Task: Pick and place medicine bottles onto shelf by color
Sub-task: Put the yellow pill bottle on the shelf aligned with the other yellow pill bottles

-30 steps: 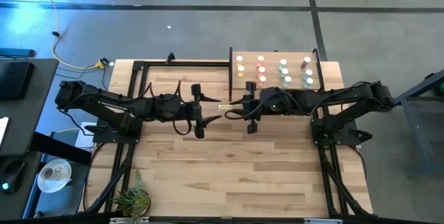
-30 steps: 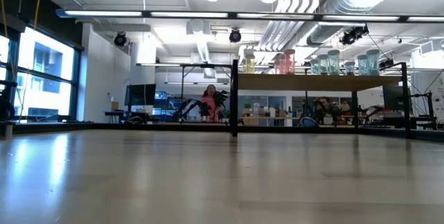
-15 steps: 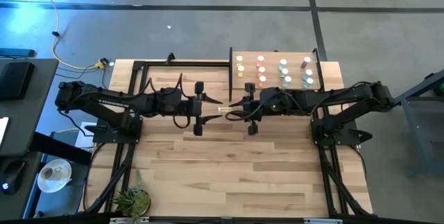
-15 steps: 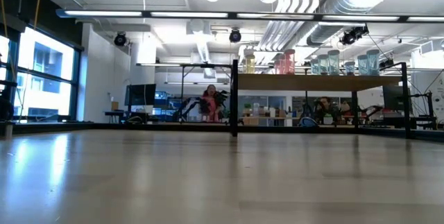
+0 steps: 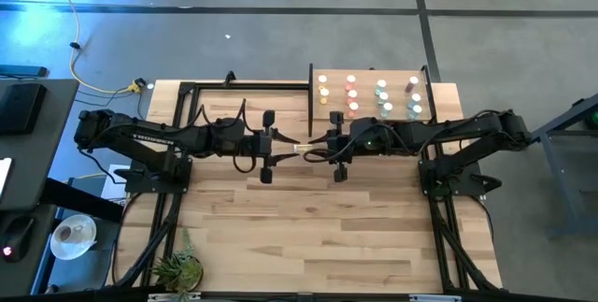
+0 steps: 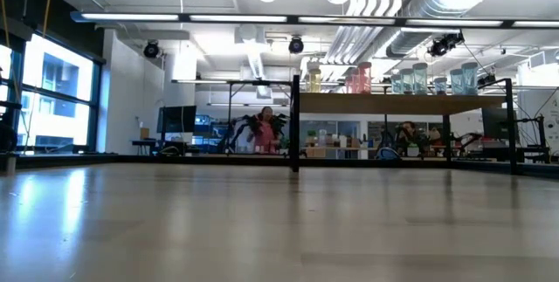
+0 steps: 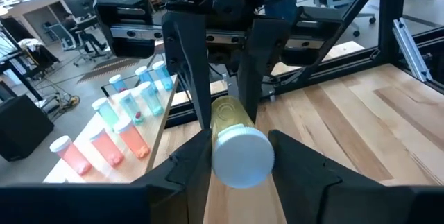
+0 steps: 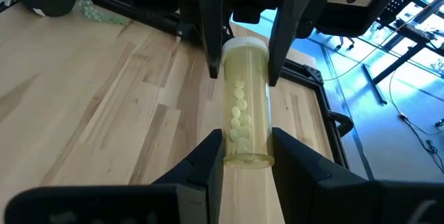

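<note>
A yellow medicine bottle (image 5: pixel 305 146) with a white cap lies level in the air over the table's middle, between my two grippers. My left gripper (image 7: pixel 241 165) comes from the left and is shut on its cap end. My right gripper (image 8: pixel 248 156) comes from the right and is shut on its bottom end. The shelf (image 5: pixel 334 103) stands at the far right on dark posts. On it stand rows of yellow (image 5: pixel 323 92), red (image 5: pixel 352 96), teal (image 5: pixel 383 98) and purplish (image 5: pixel 413 85) bottles, upright on their bases. My left gripper pinches the bottle's white cap (image 7: pixel 241 156) between its two fingers. The fingers (image 8: pixel 211 44) come level from the table's left and lie along the bottle. The bottle stays level, clear of the table. My right gripper pinches the bottom end of the yellow body (image 8: pixel 247 141) between its two fingers. The fingers (image 7: pixel 201 78) come level from the table's right, along the bottle. Pills show inside the clear yellow wall.
A small potted plant (image 5: pixel 177 269) sits at the table's near left corner. Black frame rails (image 5: pixel 201 87) run along the far left edge and beside the shelf. The wooden tabletop (image 5: pixel 308 218) stretches bare in front of the arms.
My left gripper has straightened into line with the bottle and shut its fingers on the white cap. The bottle has stayed level in the air in my right gripper.
</note>
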Controlling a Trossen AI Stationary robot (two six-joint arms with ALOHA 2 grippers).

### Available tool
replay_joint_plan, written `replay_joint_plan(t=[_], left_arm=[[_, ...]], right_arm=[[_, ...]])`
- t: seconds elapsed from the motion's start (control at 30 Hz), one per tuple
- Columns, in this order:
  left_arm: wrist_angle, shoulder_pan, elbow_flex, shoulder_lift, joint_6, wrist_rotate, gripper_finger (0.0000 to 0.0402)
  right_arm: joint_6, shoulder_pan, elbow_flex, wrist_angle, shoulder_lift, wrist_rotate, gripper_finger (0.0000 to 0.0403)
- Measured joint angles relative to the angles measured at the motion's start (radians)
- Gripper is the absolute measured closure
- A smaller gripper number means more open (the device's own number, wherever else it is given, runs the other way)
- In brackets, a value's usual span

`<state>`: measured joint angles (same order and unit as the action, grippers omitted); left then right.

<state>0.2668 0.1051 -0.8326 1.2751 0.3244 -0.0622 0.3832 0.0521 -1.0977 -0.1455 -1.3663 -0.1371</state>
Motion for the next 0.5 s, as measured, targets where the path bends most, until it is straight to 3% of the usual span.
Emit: replay_joint_plan(t=[0.27,0.5], left_arm=[[0.000,0.000,0.000,0.000,0.001,0.000,0.0279],[-0.001,0.000,0.000,0.000,0.001,-0.019,0.0279]], right_arm=[[0.000,0.000,0.000,0.000,0.000,-0.014,0.0311],[-0.008,0.000,0.000,-0.005,0.000,-0.025,0.0261]])
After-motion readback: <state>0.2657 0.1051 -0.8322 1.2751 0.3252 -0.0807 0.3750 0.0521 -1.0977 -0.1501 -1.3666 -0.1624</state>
